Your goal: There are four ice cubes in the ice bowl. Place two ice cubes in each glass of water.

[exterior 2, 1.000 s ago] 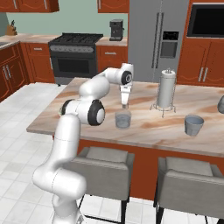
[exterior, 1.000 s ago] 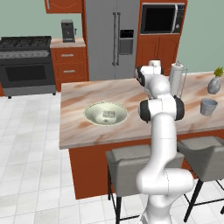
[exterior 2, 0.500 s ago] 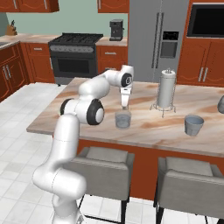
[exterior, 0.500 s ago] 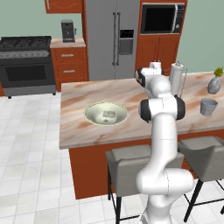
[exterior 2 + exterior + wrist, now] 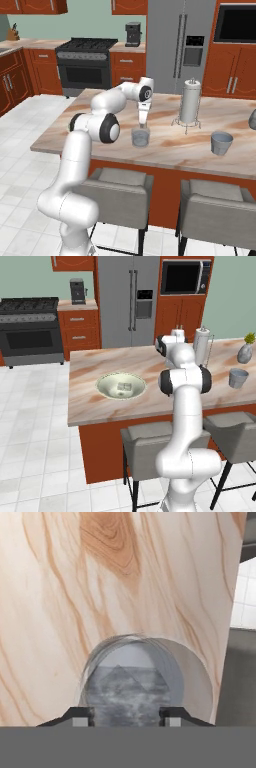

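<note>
Little has changed in the last second: my arm still reaches over the desk [image 5: 170, 145] with the gripper [image 5: 143, 121] pointing straight down above the near glass [image 5: 141, 136], and the bowl, paper towel holder and other glass sit where they were. My jaws stand partly apart above that glass; I cannot tell whether a cube sits between them. In the hand view my fingertips [image 5: 83, 717] frame the glass [image 5: 145, 679] from above: a clear round rim with grey mottled water inside and the faint outline of an angular shape in it, perhaps a cube, though I cannot be sure. The bowl [image 5: 103, 387] is wide, shallow and pale cream-green, well to the left of my arm in the left base view, with whitish ice cubes [image 5: 124, 387] lying in its middle; their number is too small to count. The second glass [image 5: 221, 142] stands apart near the desk's front edge, grey-blue and straight-sided; its contents are not clear. Between the glasses and farther back is a tall white-silver paper towel holder [image 5: 190, 101]. The desk top is smooth, with tan and pink wood-like veining.
</note>
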